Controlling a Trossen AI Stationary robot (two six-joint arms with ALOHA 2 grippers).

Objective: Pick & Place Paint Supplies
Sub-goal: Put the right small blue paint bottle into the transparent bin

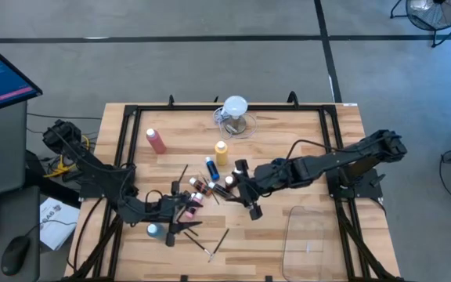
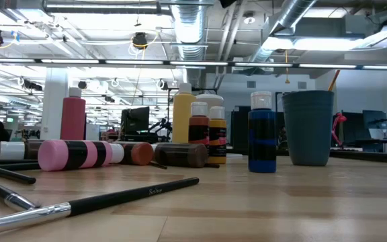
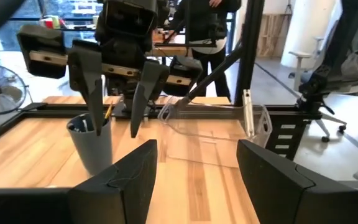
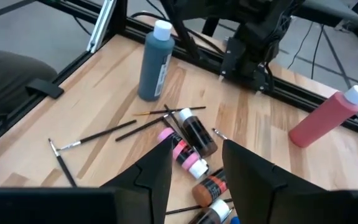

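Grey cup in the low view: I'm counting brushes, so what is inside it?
One thin orange-brown brush handle pokes out above the rim of the grey cup, leaning right. The opaque wall hides everything below the rim, so any other brushes inside cannot be seen.

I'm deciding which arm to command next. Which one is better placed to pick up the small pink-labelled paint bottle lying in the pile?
Probably the right. The right gripper hangs part open, well above and to the right of the pink-labelled bottle; the left gripper faces away, toward a grey cup.

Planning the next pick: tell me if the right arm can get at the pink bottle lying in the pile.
Probably yes: the right gripper hangs part open, well above and to the right of the pink bottle, though the left gripper is over it and a brown bottle crowds one side.
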